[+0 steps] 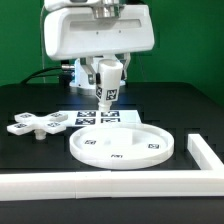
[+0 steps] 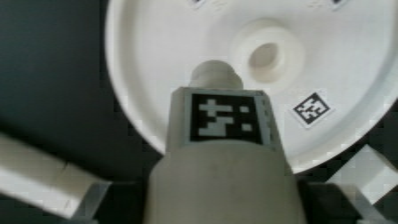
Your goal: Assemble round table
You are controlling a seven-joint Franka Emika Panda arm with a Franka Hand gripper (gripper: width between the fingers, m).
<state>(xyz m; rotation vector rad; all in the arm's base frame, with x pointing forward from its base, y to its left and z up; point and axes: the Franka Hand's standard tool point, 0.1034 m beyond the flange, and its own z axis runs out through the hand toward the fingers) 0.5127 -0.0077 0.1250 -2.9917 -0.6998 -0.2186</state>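
Grips short white tagged cylindrical plastic post (image 1: 108, 90) in end effector (image 1: 107, 72), closed around it, above large white rimmed round plastic disc (image 1: 122, 146) on black worktop (image 1: 30, 100). Not yet inserted; needs aligning with disc's central hole (image 2: 267, 57), then lowering squarely.

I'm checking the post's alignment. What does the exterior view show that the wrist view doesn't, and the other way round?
Exterior view only: the cross-shaped piece, lying apart from the round disc. Wrist view only: the disc's centre hole, just beyond the tip of the cylindrical post. Both: the gripper shut on the tagged post, held over the disc.
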